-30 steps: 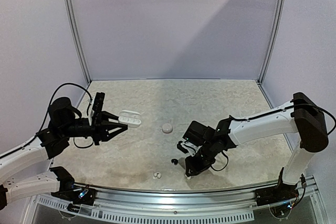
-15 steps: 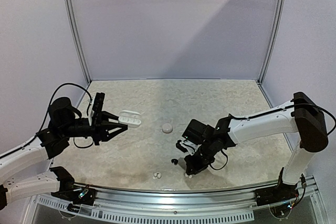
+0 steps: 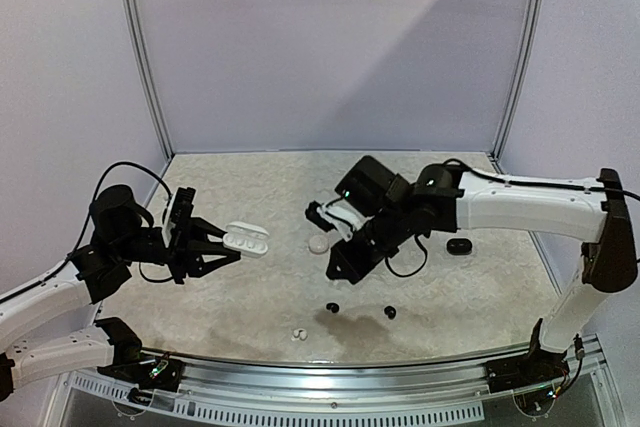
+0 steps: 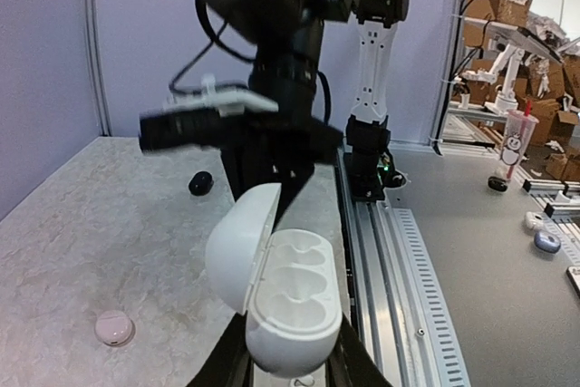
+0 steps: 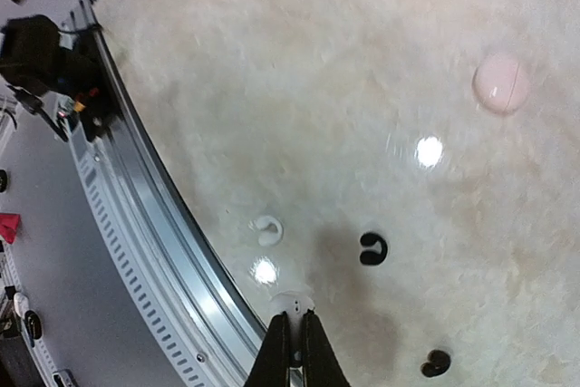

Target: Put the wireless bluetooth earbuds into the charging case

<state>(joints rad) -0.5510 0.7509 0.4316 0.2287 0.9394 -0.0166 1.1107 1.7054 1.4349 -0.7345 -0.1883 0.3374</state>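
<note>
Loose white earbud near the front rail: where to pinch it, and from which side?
The white earbud lies flat on the table, a small curled C with nothing touching it. I'd come straight down from above and close the fingers across the outer curve of the C, one on each side. It sits close to the front rail, so a low sideways approach looks cramped.

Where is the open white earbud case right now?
The open white plastic charging case sits on the left of the top view, gripped by the left gripper. A small pale round case lies on the table just to its right.
</note>
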